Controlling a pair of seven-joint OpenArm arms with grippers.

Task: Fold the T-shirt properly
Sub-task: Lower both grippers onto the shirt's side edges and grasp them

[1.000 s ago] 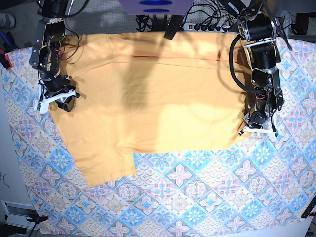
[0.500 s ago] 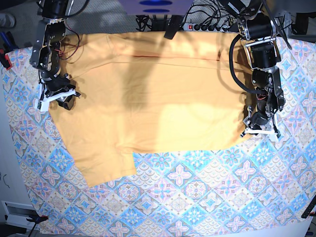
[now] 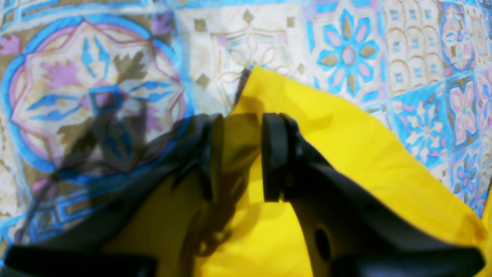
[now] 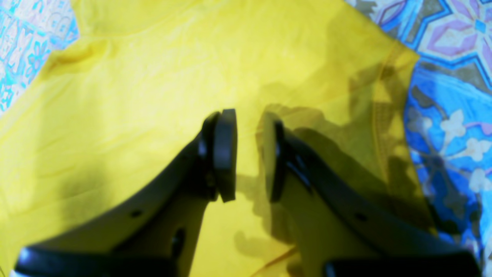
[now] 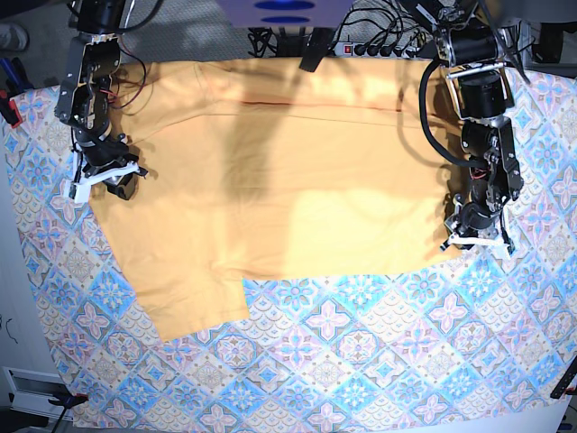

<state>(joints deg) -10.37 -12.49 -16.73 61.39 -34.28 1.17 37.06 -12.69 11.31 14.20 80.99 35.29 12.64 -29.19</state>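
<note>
The yellow-orange T-shirt (image 5: 270, 180) lies spread flat across the far half of the table, with one sleeve (image 5: 194, 302) pointing toward the front. My left gripper (image 5: 475, 236) hovers over its right-hand corner. In the left wrist view the left gripper (image 3: 242, 154) is open, and the shirt corner (image 3: 346, 146) lies flat under the gap. My right gripper (image 5: 106, 176) is at the shirt's left edge. In the right wrist view the right gripper (image 4: 248, 157) stands open just above the fabric (image 4: 134, 96), with nothing between its fingers.
A blue-and-pink tile-patterned cloth (image 5: 361, 361) covers the table under the shirt and shows bare across the front half. Cables and a power strip (image 5: 379, 45) lie behind the table's far edge.
My left gripper has gone from shut to open and has let go of the shirt's right corner. My right gripper has stayed almost still at the left edge.
</note>
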